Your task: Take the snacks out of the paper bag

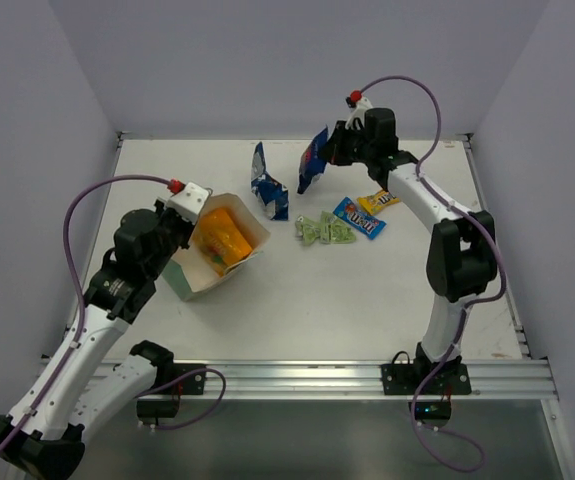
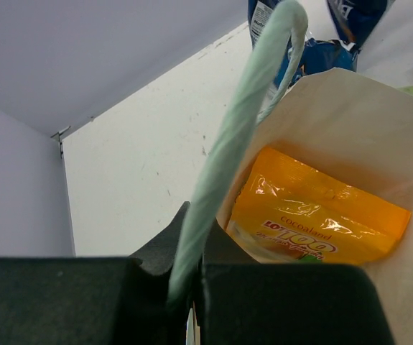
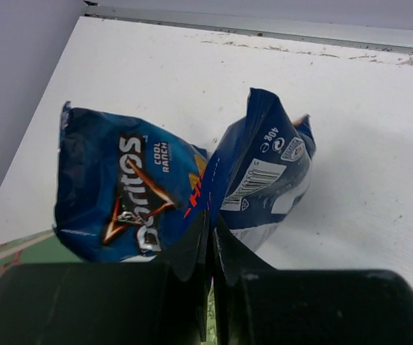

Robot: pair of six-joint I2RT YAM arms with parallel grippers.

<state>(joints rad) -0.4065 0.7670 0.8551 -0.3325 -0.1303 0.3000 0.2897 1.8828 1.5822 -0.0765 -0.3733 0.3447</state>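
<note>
The mint-green paper bag (image 1: pixel 195 278) leans tilted at the left, its mouth open upward. An orange pouch (image 1: pixel 223 237) lies inside it and also shows in the left wrist view (image 2: pixel 314 215). My left gripper (image 1: pixel 189 213) is shut on the bag's pale string handle (image 2: pixel 238 136) at the rim. My right gripper (image 1: pixel 333 146) is shut on the edge of a dark blue chip bag (image 1: pixel 313 162), which also shows in the right wrist view (image 3: pixel 263 169), holding it at the back of the table. A second chip bag (image 1: pixel 268 182) stands to its left. Pale green sachets (image 1: pixel 323 230), a blue candy pack (image 1: pixel 359 217) and a yellow candy pack (image 1: pixel 378 201) lie on the table.
The white table (image 1: pixel 367 300) is walled at the back and both sides. A metal rail (image 1: pixel 297 378) runs along the near edge by the arm bases.
</note>
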